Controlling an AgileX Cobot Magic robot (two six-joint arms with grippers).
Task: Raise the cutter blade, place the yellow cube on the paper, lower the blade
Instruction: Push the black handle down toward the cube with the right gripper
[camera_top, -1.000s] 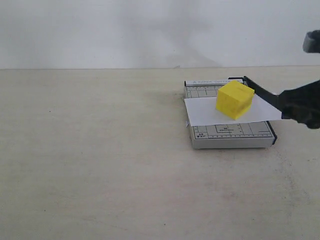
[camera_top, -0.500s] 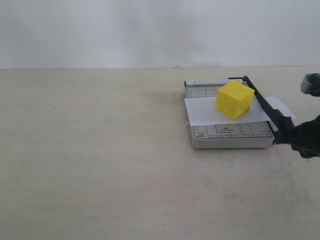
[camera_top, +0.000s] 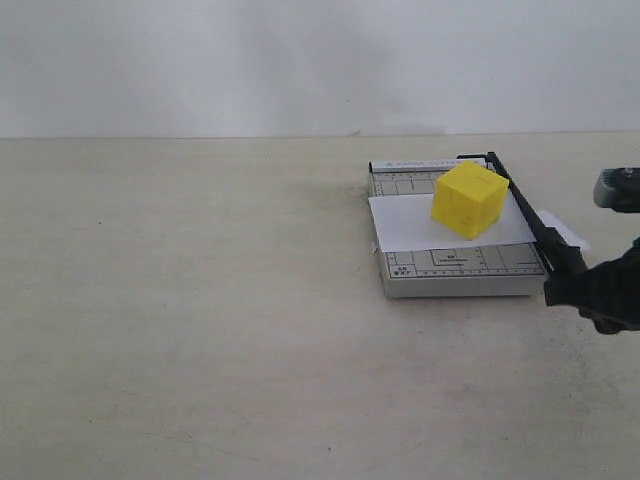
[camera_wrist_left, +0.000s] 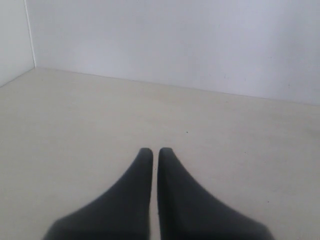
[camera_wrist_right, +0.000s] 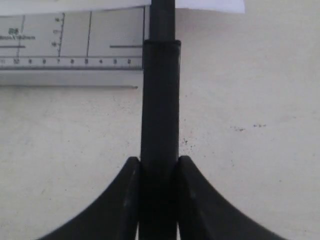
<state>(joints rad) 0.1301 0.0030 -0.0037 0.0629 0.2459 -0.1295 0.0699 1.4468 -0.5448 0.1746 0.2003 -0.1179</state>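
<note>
The yellow cube (camera_top: 469, 199) rests on the white paper (camera_top: 410, 222), which lies across the grey gridded cutter board (camera_top: 455, 271). The black cutter blade (camera_top: 523, 207) runs along the board's right edge, lowered almost flat. My right gripper (camera_top: 570, 285) is shut on the blade's thick handle end (camera_wrist_right: 160, 110), its fingers (camera_wrist_right: 129, 185) pressed to both sides. The board's ruled edge (camera_wrist_right: 70, 45) and a paper corner (camera_wrist_right: 212, 5) show past it. My left gripper (camera_wrist_left: 155, 153) is shut on nothing above bare table, out of the exterior view.
A pale wall (camera_top: 300, 60) rises behind the light table (camera_top: 200, 330). The board sits toward the right of the table. Part of the right arm (camera_top: 620, 190) shows at the right edge.
My right gripper has come down with the handle, swinging the blade from raised above the paper to nearly flat along the board's edge. Cube and paper have not moved.
</note>
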